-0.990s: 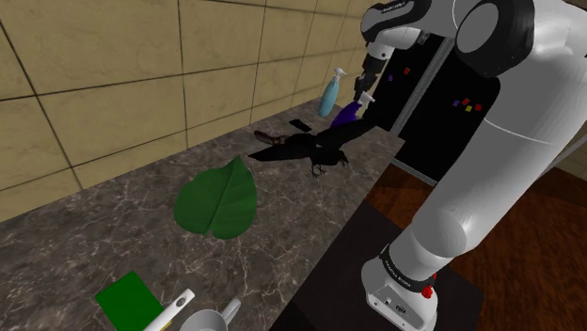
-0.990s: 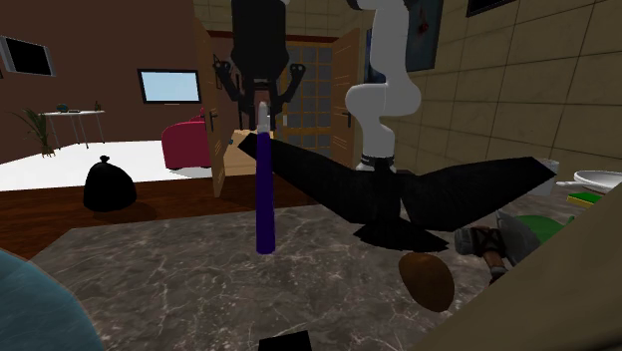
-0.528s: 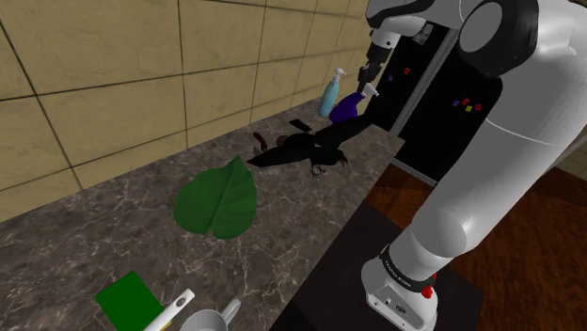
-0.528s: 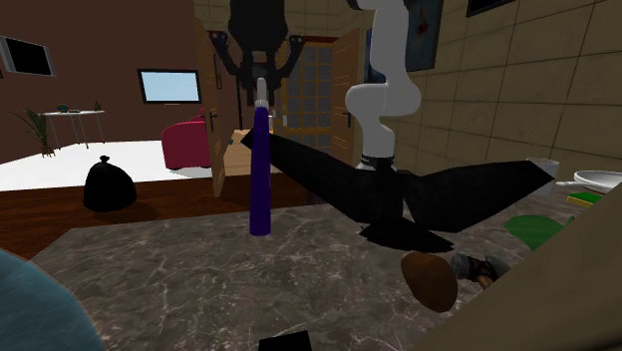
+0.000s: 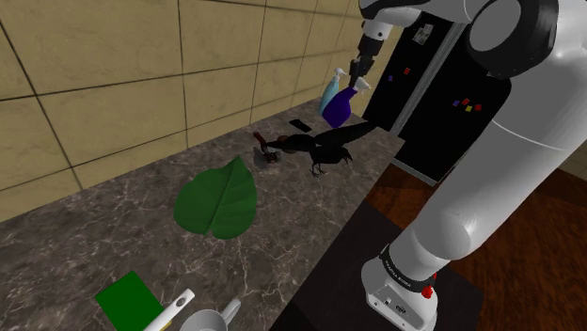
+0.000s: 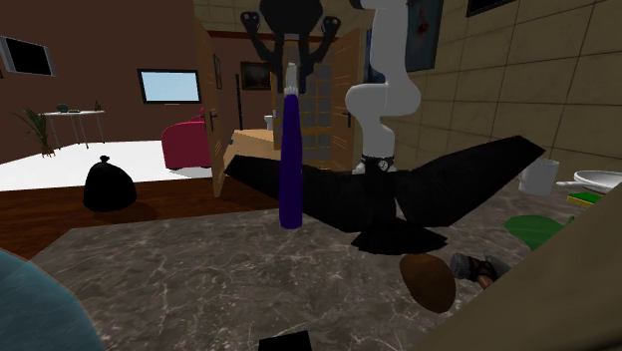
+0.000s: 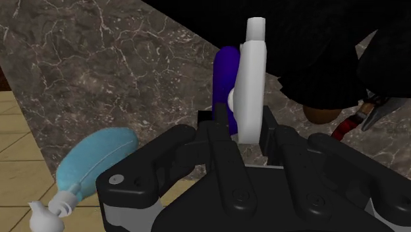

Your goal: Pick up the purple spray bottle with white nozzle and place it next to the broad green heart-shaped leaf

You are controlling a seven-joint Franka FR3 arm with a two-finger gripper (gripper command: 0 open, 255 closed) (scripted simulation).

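1. Purple spray bottle [image 5: 337,106] hangs above the far end of the marble counter [image 5: 103,235]. The black gripper [image 5: 358,77] is clamped on its white nozzle [image 7: 251,79].
2. Over the last second it has risen off the counter, so the pick looks done.
3. A light blue spray bottle [image 7: 92,161] sits just beside it, and a black bird figure [image 5: 322,150] lies nearer.
4. The green leaf [image 5: 218,197] lies well apart, nearer the stand. The carry there remains.

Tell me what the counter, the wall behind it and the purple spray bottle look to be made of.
Counter: polished stone, likely marble, going by the pale veins through dark grey. Wall: matte tan tiles with dark grout lines between them. Purple spray bottle: smooth, evenly coloured body with a white nozzle, probably plastic, though the look leaves that open.
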